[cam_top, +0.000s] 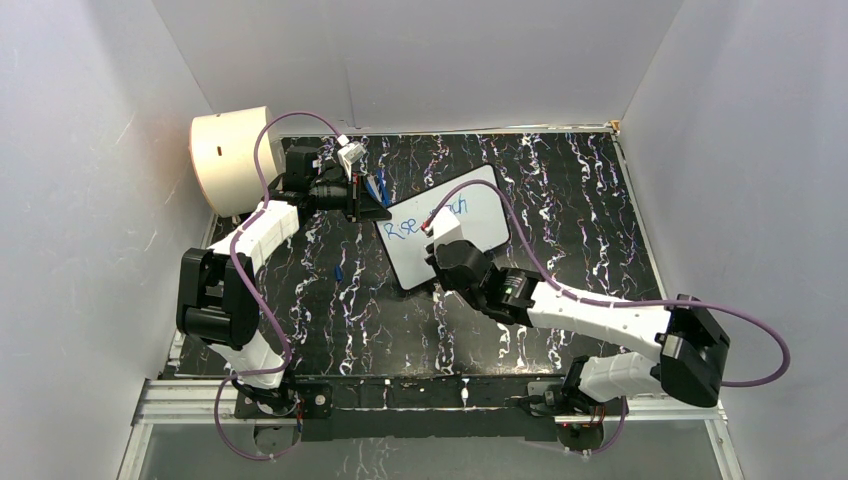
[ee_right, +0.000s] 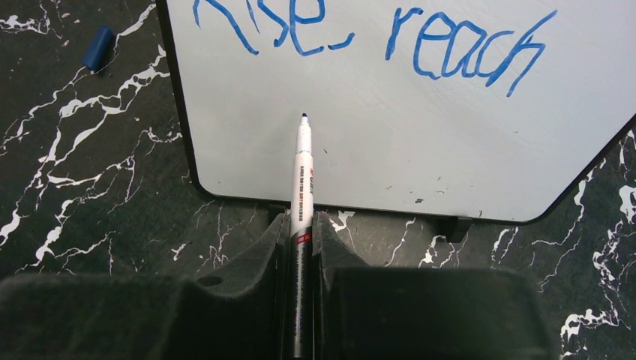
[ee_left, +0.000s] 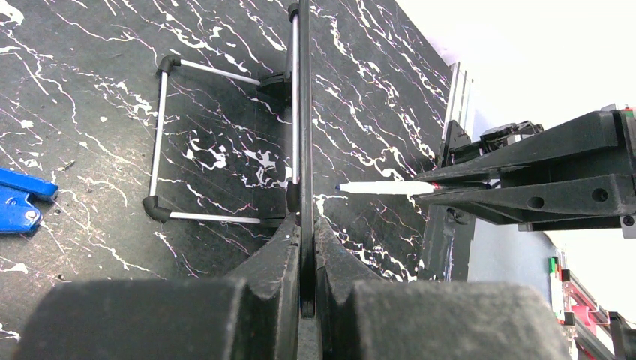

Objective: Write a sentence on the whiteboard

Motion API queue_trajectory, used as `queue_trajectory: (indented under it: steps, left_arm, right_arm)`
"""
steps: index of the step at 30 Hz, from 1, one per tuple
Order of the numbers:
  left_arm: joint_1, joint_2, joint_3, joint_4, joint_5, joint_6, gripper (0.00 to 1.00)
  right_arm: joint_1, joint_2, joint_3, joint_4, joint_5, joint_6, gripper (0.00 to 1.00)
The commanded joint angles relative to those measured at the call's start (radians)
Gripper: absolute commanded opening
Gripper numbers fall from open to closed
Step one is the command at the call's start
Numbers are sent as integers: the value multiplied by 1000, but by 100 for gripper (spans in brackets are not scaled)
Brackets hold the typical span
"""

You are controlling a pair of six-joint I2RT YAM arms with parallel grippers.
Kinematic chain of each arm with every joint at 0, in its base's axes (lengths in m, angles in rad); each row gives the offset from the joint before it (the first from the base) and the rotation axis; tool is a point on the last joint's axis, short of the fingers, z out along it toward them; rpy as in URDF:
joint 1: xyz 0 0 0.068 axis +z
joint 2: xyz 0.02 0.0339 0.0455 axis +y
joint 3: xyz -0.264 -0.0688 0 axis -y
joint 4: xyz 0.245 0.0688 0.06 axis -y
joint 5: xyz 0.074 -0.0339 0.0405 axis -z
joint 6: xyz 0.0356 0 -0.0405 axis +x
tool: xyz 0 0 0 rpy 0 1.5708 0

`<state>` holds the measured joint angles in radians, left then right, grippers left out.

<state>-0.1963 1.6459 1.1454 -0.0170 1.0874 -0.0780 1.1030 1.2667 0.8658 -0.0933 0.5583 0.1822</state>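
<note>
The whiteboard (cam_top: 470, 230) stands tilted on its stand in the middle of the table. Blue lettering (ee_right: 375, 37) along its top reads "Rise reach"; only this one line shows. My left gripper (cam_top: 372, 210) is shut on the board's left edge, seen edge-on in the left wrist view (ee_left: 305, 112) between the fingers (ee_left: 277, 247). My right gripper (cam_top: 445, 238) is shut on a white marker pen (ee_right: 302, 172). The pen points at the bare board below "Rise". In the left wrist view the pen's tip (ee_left: 339, 187) is a small gap from the board's face.
A cream drum (cam_top: 235, 160) stands at the back left. A blue pen cap (ee_right: 98, 48) lies on the black marbled table left of the board. A blue clip (ee_left: 19, 199) lies behind the board, by its wire stand (ee_left: 161, 135). White walls enclose three sides.
</note>
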Motion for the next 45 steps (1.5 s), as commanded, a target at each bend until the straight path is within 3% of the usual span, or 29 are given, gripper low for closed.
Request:
queue_trajectory:
  steps: [1, 30, 45]
  left_arm:
    - [-24, -16, 14, -47, 5, 20, 0]
    - [-25, -17, 16, -47, 10, 20, 0]
    - [-25, -15, 16, -48, 9, 20, 0]
  right_arm:
    - [16, 28, 6, 86, 44, 7, 0]
    - [26, 147, 120, 95, 102, -13, 0]
    - [26, 188, 156, -120, 46, 56, 0]
